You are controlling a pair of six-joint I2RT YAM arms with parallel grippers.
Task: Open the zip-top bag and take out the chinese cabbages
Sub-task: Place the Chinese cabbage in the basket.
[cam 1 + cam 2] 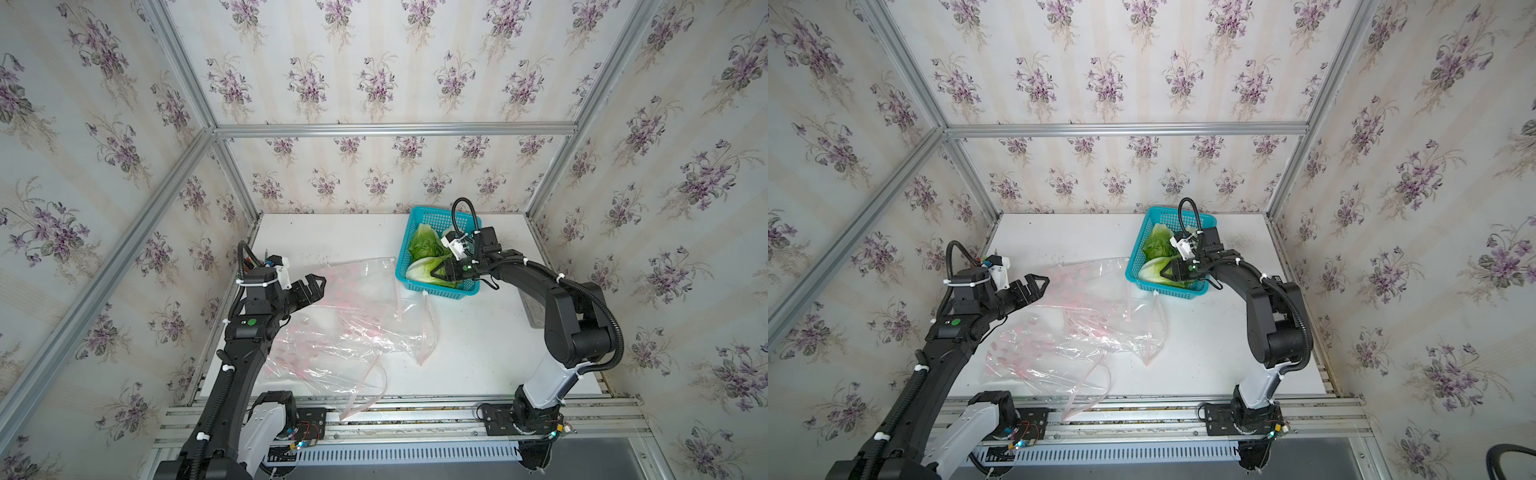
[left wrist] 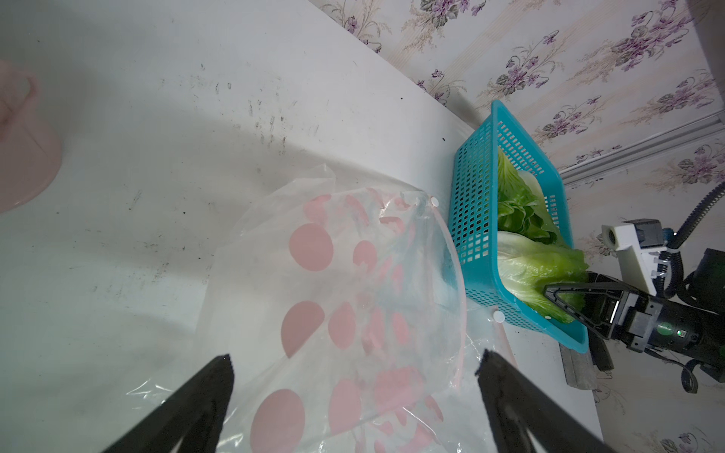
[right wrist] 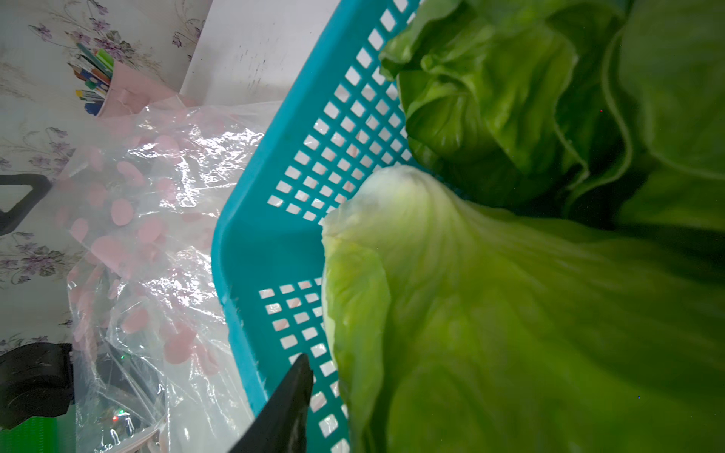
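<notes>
Where visible, three cabbages (image 1: 424, 245), one basket (image 1: 440, 289)

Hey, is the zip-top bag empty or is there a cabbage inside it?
Empty, it seems: the clear bag lies crumpled, only its pink dots showing through; the cabbages sit in the teal basket.

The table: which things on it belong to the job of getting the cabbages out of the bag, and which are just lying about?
Part of the job: zip-top bag, chinese cabbages, turquoise basket holding them, left gripper, right gripper.

Just lying about: pink cup of coloured pencils, grey block at the edge of the table.
</notes>
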